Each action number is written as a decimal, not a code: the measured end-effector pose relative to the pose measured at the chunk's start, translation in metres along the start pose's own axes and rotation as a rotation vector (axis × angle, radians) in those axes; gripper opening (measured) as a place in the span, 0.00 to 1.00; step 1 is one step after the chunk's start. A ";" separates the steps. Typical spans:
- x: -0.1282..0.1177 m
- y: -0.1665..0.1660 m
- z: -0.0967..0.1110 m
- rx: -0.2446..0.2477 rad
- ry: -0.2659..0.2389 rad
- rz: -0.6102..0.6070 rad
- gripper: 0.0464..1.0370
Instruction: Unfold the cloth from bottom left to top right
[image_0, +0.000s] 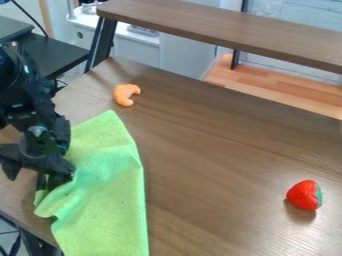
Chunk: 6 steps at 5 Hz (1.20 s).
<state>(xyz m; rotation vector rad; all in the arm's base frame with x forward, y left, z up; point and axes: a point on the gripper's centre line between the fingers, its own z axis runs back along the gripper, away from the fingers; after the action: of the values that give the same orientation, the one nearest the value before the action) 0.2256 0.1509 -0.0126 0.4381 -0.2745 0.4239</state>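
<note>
Worktop (220, 140): brown, wood-grained. Cloth (110, 200): green, along the worktop's near-left edge, bunched at its lower left. Arm (27, 95): black, at the left. Gripper (44, 182): at the cloth's left edge; open or closed, cannot tell. For the unfolding, best pinch only the top layer at lower left, lift modestly, draw diagonally toward upper right, lower gently. Strawberry (305, 195): red, toward the worktop's right. Curved toy (125, 94): orange, near its far-left corner.
</note>
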 end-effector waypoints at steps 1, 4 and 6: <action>0.002 -0.001 -0.002 0.000 0.008 0.007 0.91; -0.002 0.002 -0.005 -0.019 0.039 0.017 0.12; 0.004 0.011 0.014 -0.051 0.056 0.061 0.01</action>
<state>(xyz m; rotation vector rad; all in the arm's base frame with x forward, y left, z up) 0.2220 0.1547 0.0054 0.3676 -0.2444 0.4867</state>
